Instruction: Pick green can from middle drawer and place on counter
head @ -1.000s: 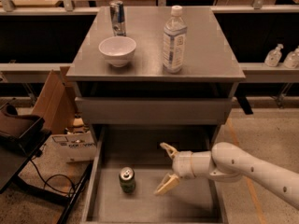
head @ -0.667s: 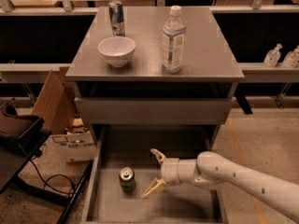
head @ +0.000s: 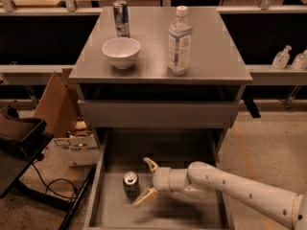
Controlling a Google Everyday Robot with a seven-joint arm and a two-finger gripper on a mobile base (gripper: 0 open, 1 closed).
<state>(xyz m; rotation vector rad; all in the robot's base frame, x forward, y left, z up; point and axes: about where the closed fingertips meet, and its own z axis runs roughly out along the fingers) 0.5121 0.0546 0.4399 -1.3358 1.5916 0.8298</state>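
Observation:
The green can (head: 130,184) stands upright on the floor of the open middle drawer (head: 192,214), left of centre, its silver top showing. My gripper (head: 147,181) reaches in from the right on a white arm and is open. Its two tan fingers (head: 145,197) are spread just right of the can, one behind and one in front, apart from it. The counter (head: 211,51) is the grey cabinet top above the drawer.
On the counter stand a white bowl (head: 121,51), a clear water bottle (head: 179,41) and a taller silver-and-blue can (head: 121,18). A closed upper drawer front (head: 158,114) overhangs the open drawer. A cardboard box (head: 57,104) and cables lie on the floor at left.
My gripper has moved left across the drawer, from its right half to just beside the green can. The fingers stay spread. The can has not moved.

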